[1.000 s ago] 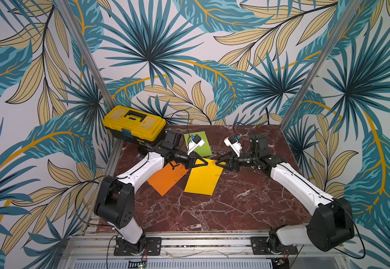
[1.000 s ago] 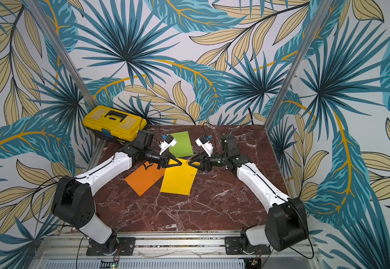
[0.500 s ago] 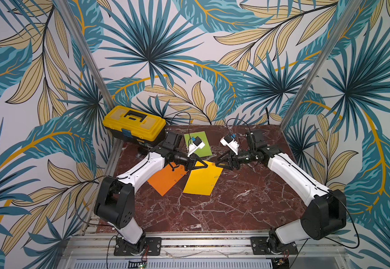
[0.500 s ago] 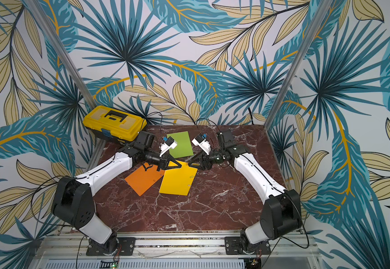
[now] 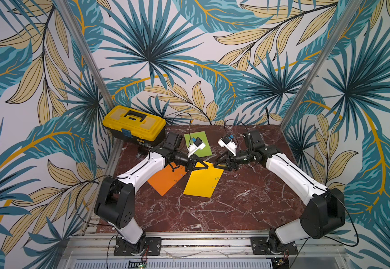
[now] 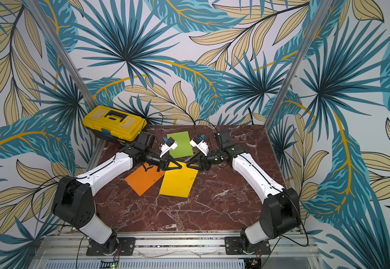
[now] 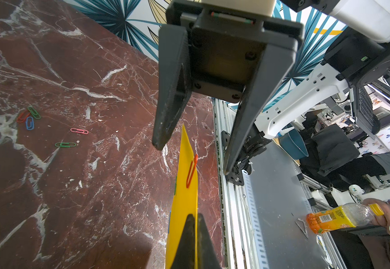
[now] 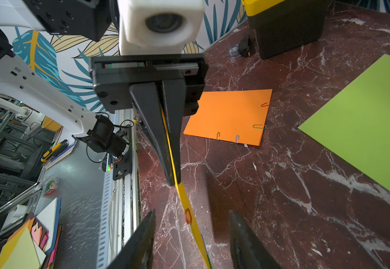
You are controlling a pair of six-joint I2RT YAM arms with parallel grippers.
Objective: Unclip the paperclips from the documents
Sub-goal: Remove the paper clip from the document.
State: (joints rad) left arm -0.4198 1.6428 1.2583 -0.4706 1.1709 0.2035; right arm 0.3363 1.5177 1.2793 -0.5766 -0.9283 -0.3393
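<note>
The left gripper is pinched tight on an edge of the yellow sheet, holding that edge up off the marble table. The right gripper stands half open, its fingers either side of the raised edge where a red paperclip sits. The orange sheet lies flat nearby with paperclips on its edges, the green sheet behind it.

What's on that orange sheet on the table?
On the orange sheet, four paperclips show: one red, two green, one blue, all at edges. The left gripper hides one corner.
</note>
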